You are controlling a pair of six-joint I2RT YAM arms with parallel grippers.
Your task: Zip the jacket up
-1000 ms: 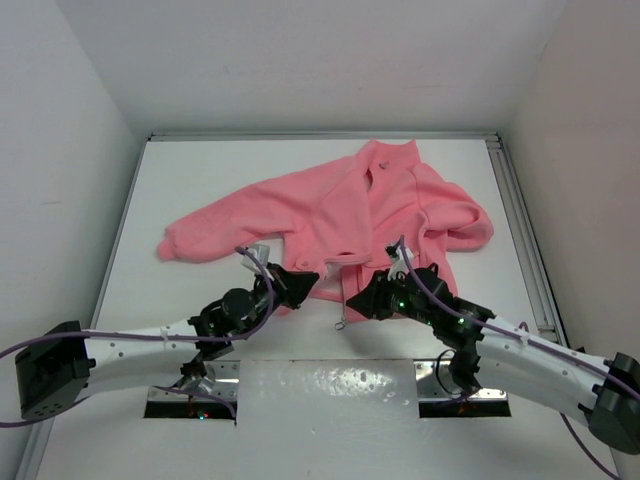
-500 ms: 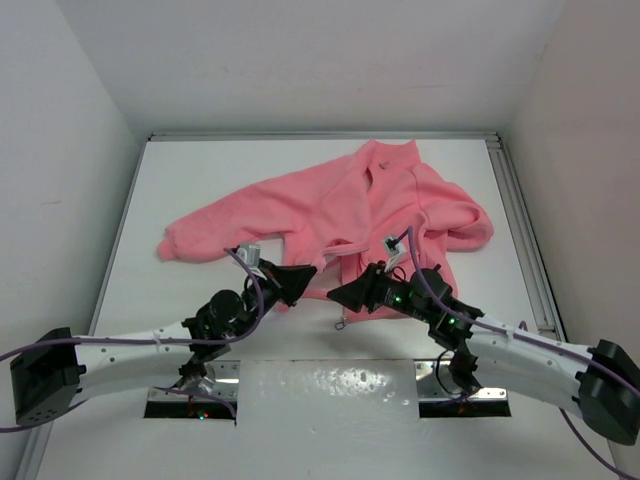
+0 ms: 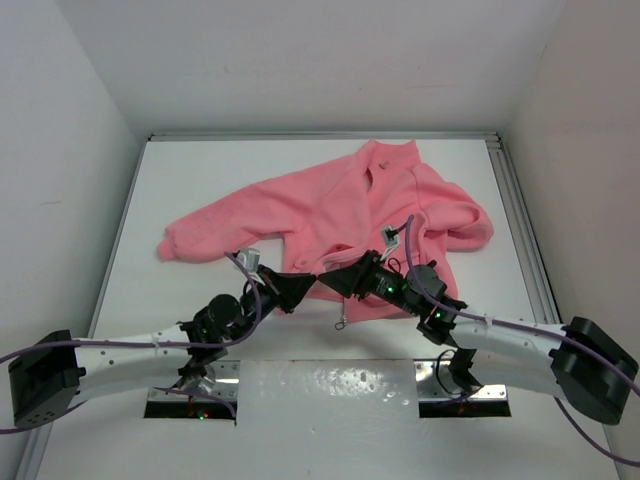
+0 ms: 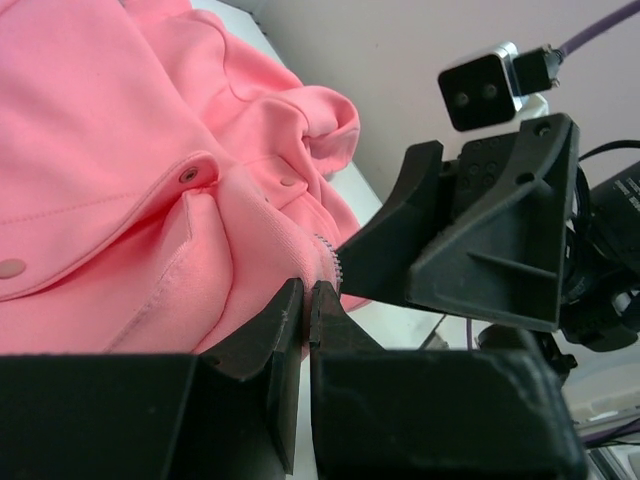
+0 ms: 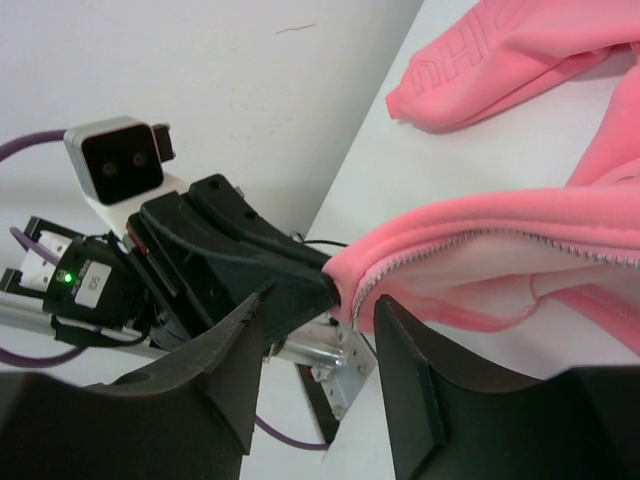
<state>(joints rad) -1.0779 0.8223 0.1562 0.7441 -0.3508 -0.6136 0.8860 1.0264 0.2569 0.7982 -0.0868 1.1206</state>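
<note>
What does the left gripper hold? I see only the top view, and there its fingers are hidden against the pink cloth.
Observer: In the left wrist view, the left gripper is shut on the jacket edge, just beside the zipper teeth.
Operator: Is the right gripper closed too?
Observer: No. In the right wrist view, the right gripper is open, with the pinched corner right in front of its gap.
Operator: Is the zipper joined there?
Observer: It seems not. The right wrist view shows only one row of teeth along that edge.

White arms (image 3: 130, 349), black claws (image 3: 311, 283), purple cables (image 3: 409, 256)
</note>
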